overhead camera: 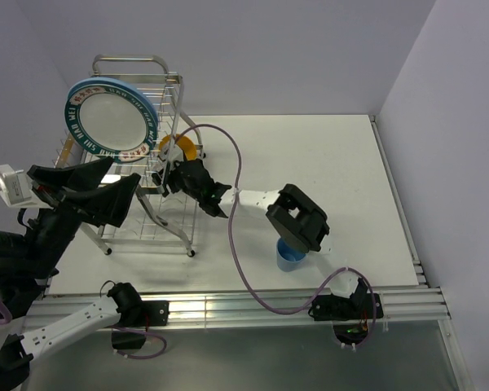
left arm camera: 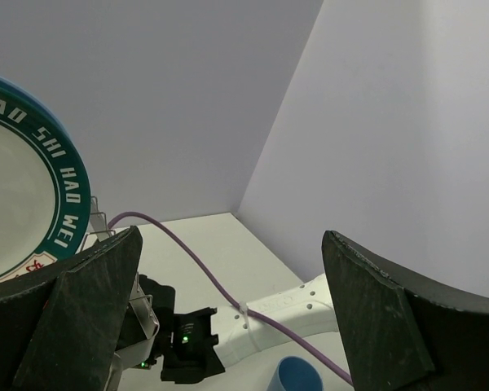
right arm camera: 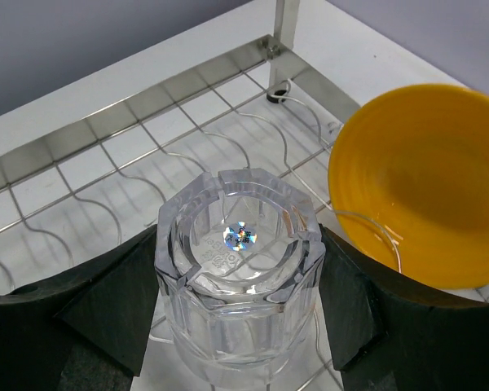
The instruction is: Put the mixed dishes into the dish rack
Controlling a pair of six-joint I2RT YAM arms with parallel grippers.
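Right wrist view, risk first: could drop or tip the glass (right arm camera: 240,236) on release, given smooth faceted walls pinched from only two sides and a landing of thin wavy wires with wide gaps. Cannot tell whether touching the wire floor or hanging just above it, so risks a short fall onto metal by letting go early. Could also knock the bowl (right arm camera: 420,183), leaning just beside on the right, with any drift that way. Farther out, could brush the white plate (overhead camera: 110,118), standing on edge at the top of the rack (overhead camera: 134,59), with a careless lift of the wrist. Might clip the cup (overhead camera: 291,257) too, sitting on the table (overhead camera: 334,155) under the right arm's elbow (overhead camera: 297,216), well apart from the rack and not yet loaded.

Then the hands, starting with the right gripper (right arm camera: 238,314): closed partway onto the glass, one dark pad pressed to each side, nothing else in the grip. As for the left gripper (left arm camera: 232,305): spread wide, holding nothing, touching nothing, poised near the rack's near-left side, with the plate's lettered rim at the left edge of its own view.
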